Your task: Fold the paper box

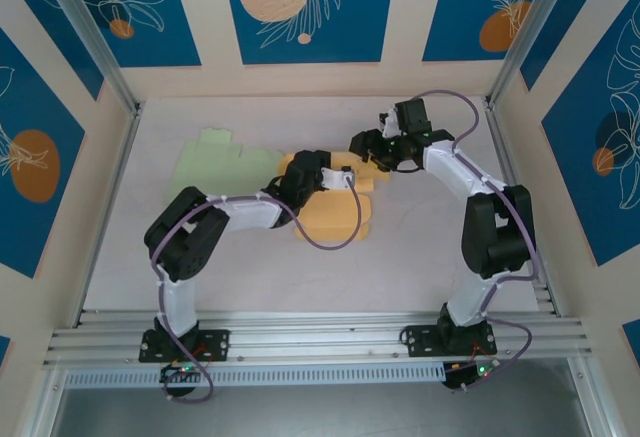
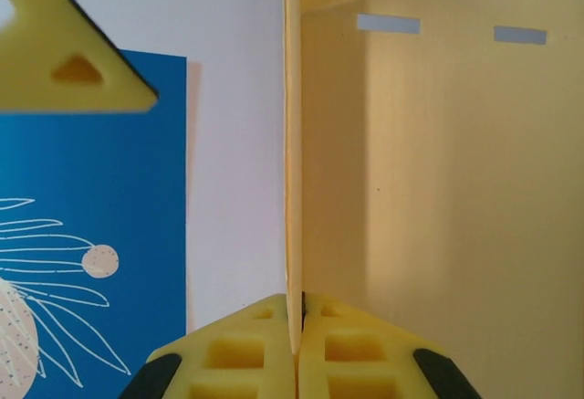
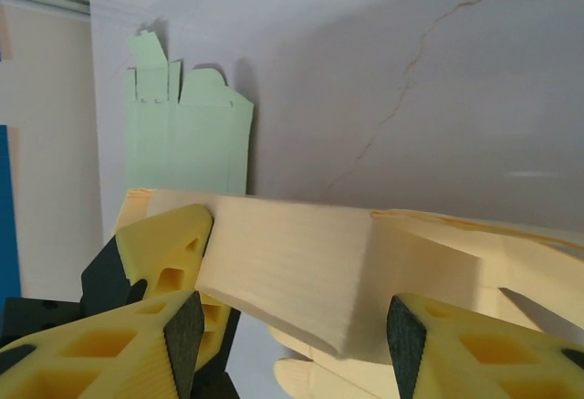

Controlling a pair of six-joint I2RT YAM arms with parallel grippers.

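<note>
The yellow box (image 1: 335,212) sits mid-table, partly folded, one wall upright. The left gripper (image 2: 295,326) is clamped tight on that thin wall's edge. The right gripper (image 3: 292,326) has its jaws apart, with a box flap between its fingers (image 3: 182,330); I cannot tell if they touch it. A flat green sheet (image 1: 220,162) lies just left of the box on the table (image 1: 420,257).

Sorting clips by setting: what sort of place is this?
Probably a lab test cell: white table walled by blue-patterned panels, aluminium rails in front, a yellow paper box and green blank laid out.
</note>
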